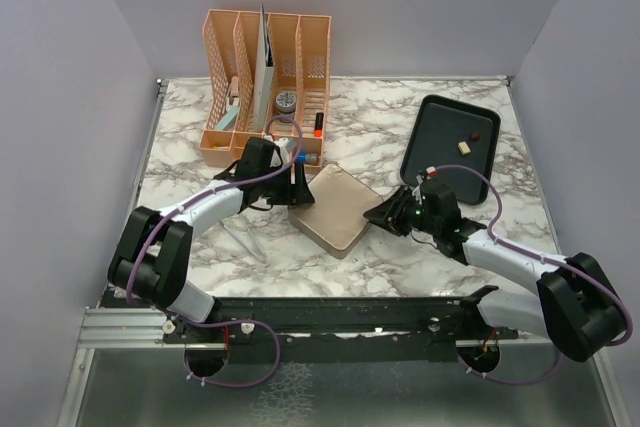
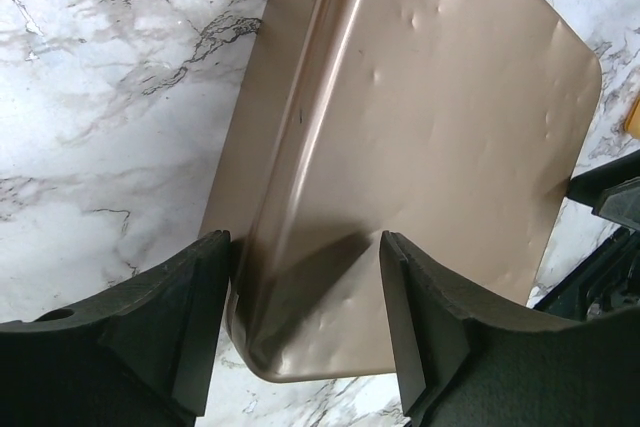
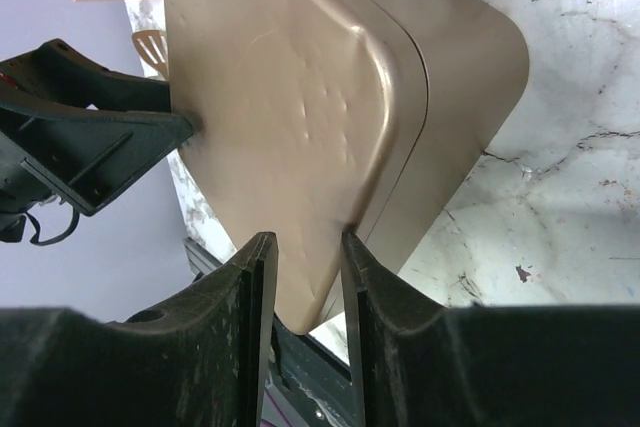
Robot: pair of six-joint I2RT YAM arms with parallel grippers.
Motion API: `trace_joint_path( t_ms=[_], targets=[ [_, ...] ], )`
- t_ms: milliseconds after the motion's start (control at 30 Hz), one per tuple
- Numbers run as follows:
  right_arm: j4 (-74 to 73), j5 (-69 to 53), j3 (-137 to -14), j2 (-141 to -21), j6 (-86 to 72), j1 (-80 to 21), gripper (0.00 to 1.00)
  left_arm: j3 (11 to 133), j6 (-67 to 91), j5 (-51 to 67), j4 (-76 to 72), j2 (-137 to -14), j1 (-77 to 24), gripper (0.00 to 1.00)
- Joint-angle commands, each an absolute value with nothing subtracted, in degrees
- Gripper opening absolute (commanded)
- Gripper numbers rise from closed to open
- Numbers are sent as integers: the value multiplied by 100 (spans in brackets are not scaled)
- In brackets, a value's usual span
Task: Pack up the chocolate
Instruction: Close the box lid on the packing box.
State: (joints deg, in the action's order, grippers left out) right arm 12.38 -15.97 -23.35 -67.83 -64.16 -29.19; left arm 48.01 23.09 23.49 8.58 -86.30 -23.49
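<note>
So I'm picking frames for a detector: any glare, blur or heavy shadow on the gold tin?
Top external: even light, soft shadows, gold tin sharp. Left wrist: soft sheen along its crease, a dark shadow at the near corner, left fingers slightly soft. Right wrist: mild highlight, right fingers sharp.

- I find no word, number, brand or sign that I can read in any of my three views.
- The square gold metal tin (image 2: 430, 147) fills both of my wrist views. The faces turned to me are plain dented metal, with no print that I can make out.
- The small items in the peach plastic desk organiser (image 1: 265, 77) are too small in my top view for me to read any label on them.
</note>
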Motion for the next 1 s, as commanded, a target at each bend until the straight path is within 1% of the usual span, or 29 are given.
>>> trace_joint_path(
  t_ms=[0,133,300,500,600,833,967],
  targets=[
    [1433,-1620,-2396,-6844,-6452,-2961,36,4841,2360,2417,861,-8353,-2443,64],
    [1526,-1637,-2249,-6936,-6477,-2957,34,4852,2341,1947,1159,-8334,-2443,60],
    [1483,-1580,-2158,-7011,-6416,-2961,32,4800,2465,1541,1360,-8323,-2443,51],
    [1271,-1385,-2041,-7039,-6284,-2956,30,4765,2431,929,1791,-8362,-2443,49],
    [1403,-1436,-1964,-7067,-6295,-2961,29,4760,2516,777,1776,-8266,-2443,44],
    [1698,-1568,-2013,-6875,-6398,-2954,28,5190,2270,826,2075,-8475,-2443,46],
    [1612,-1570,-2140,-6836,-6375,-2956,28,5220,2298,794,2098,-8552,-2443,41]
  ],
)
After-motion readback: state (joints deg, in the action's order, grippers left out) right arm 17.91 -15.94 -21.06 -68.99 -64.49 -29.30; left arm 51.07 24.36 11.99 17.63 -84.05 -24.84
